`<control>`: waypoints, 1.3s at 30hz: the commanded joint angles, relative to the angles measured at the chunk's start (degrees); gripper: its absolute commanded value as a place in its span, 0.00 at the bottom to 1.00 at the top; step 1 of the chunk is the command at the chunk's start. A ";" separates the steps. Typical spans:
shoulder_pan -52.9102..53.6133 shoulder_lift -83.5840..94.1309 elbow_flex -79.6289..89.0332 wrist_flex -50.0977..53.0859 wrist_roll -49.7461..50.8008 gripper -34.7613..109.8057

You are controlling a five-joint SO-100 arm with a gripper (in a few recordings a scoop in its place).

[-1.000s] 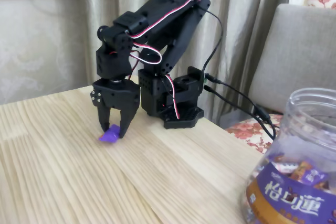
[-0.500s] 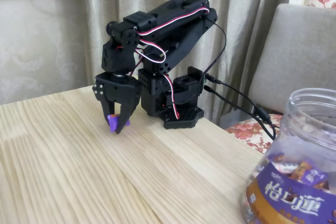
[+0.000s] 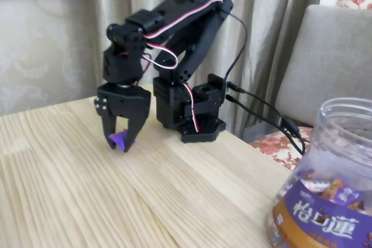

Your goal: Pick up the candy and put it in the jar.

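In the fixed view the black arm (image 3: 174,33) folds forward from its base (image 3: 195,114) at the back of the pale wooden counter (image 3: 70,196), with the wrist turned straight down. The hand (image 3: 118,143) points at the counter top, its two black fingers (image 3: 110,129) narrowed to a small gap with the candy (image 3: 120,139) pinched between their tips. The candy shows as a small shiny purple wedge between the fingertips. Its lowest edge sits at or just above the wood; whether it touches the counter cannot be told from this angle.

Red, white and black wires (image 3: 168,50) run along the arm's upper link and loop down beside the wrist, and two black cables (image 3: 261,105) leave the base toward the right edge of the counter.

The jar (image 3: 325,184) stands at the lower right, close to the camera and well apart from the hand. It is clear plastic with a wide open mouth, a purple and gold-brown label with white Chinese characters across its front, and wrapped sweets visible through the wall. Behind the counter hang beige curtains (image 3: 273,27), and a grey upholstered chair (image 3: 331,56) stands at the right with a floral cushion (image 3: 279,143) on its seat.
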 commanded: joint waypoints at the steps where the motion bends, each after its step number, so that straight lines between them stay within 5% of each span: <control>1: -1.32 -0.70 -5.54 -0.44 0.26 0.35; 9: -2.46 -3.25 -14.94 0.88 -3.78 0.24; 21: -2.55 2.90 -16.44 7.73 -8.09 0.24; 22: -1.67 2.37 -16.70 9.14 -8.35 0.26; 25: 1.67 -1.23 -17.14 14.33 -7.56 0.51; 29: 2.46 -3.52 -15.56 16.26 0.09 0.64; 39: 0.18 -19.42 -28.74 22.32 15.73 0.78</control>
